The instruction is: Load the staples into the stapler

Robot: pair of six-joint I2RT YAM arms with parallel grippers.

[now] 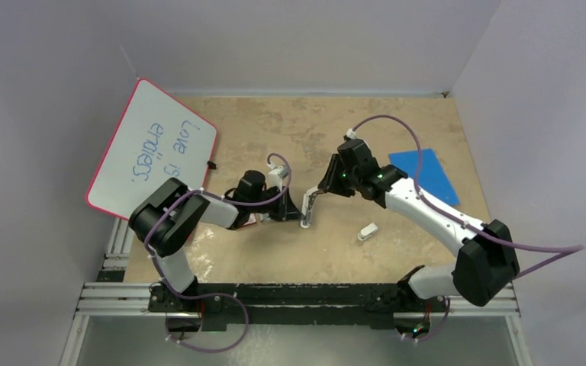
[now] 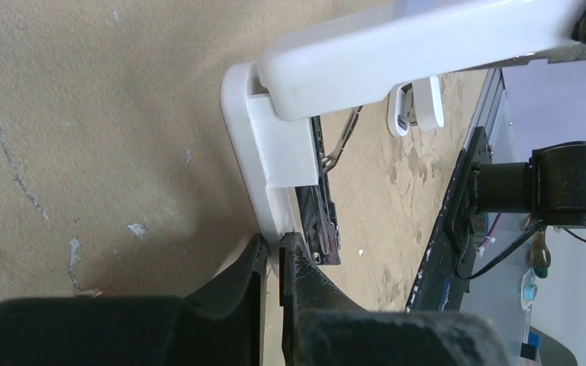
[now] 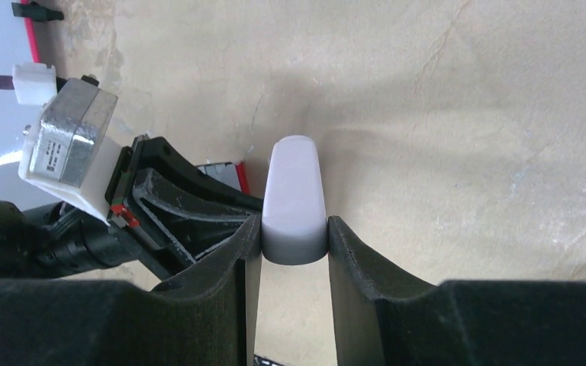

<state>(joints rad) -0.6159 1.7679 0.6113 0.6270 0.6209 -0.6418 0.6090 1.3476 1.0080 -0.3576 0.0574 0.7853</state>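
Observation:
The slim white stapler is open in the middle of the table, held by both grippers. My left gripper is shut on the edge of its white base; the dark metal channel lies bare beside my fingers. My right gripper is shut on the rounded end of the white top cover, swung up away from the base. The cover also crosses the top of the left wrist view. The grey block of staples does not show in any view.
A small red-and-white box lies under the left wrist and also shows in the right wrist view. A stubby white piece lies to the right. A whiteboard leans at the back left. A blue sheet lies back right.

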